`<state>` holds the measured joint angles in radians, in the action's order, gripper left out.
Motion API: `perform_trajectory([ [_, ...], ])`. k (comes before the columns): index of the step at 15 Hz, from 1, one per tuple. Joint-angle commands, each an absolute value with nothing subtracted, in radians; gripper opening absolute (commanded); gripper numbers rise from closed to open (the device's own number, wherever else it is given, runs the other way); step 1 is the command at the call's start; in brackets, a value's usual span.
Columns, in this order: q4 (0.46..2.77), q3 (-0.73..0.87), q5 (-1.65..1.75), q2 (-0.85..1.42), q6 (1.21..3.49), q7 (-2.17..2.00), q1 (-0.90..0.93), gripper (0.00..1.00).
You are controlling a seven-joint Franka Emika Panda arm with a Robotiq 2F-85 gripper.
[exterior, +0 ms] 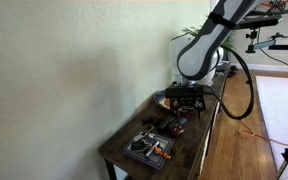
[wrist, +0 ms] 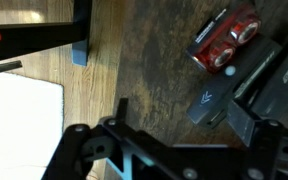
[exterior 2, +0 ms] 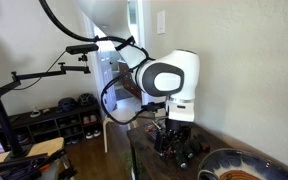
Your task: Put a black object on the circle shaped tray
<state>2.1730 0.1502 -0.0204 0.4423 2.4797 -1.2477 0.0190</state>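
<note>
My gripper hangs low over the middle of the dark wooden table and also shows in an exterior view. In the wrist view its fingers are spread open and hold nothing. A small black block with a pale arrow mark lies on the table between them, close to the right finger. A round dark tray with a raised rim sits at the lower right of an exterior view, beside the gripper. A dark round shape behind the gripper may be the same tray.
A red piece with two white circles lies just beyond the black block. A square dark tray with tools stands at the table's near end. The wall runs along one side. The table edge, a blue bit and a white rug lie to the left.
</note>
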Motion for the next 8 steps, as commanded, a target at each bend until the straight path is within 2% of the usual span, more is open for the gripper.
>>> perform_trajectory([
  [1, 2.166, 0.174, -0.021, 0.476, 2.532, -1.313, 0.045, 1.0],
  [8, 2.128, 0.196, -0.02, 0.504, 2.561, -1.345, 0.045, 1.0],
])
